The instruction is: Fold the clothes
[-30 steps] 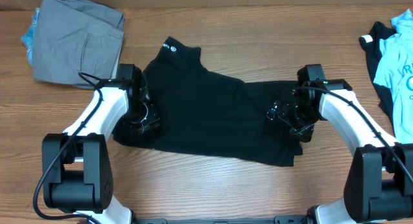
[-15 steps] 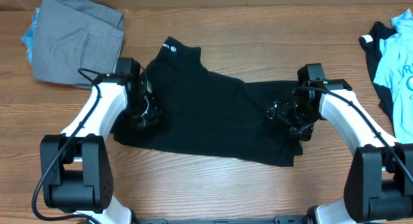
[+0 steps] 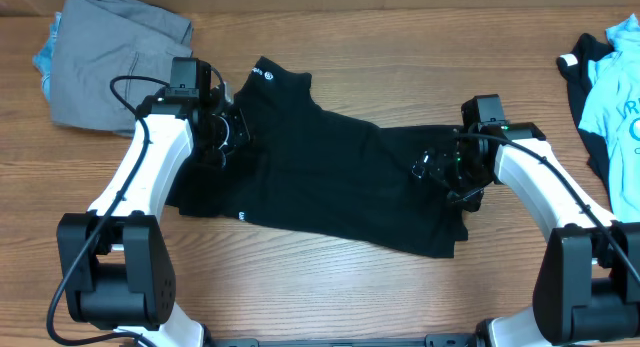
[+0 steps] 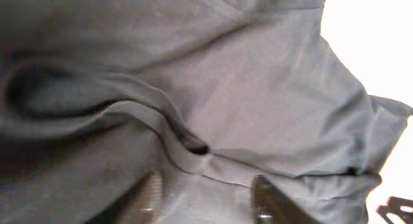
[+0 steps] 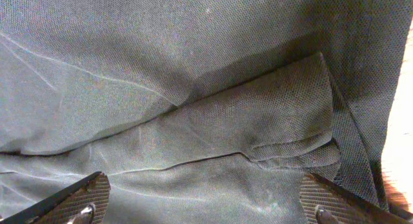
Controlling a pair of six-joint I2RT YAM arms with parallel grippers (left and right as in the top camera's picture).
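While left hand [image 3: 221,137] gapes, black T-shirt [image 3: 320,182] rumpled.

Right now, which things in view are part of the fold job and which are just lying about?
In the job: black T-shirt with small white round logo, spread on the wooden table; left gripper and right gripper, both open over it.
Lying about: folded grey garment, far left; light blue printed shirt with a black garment, right edge.
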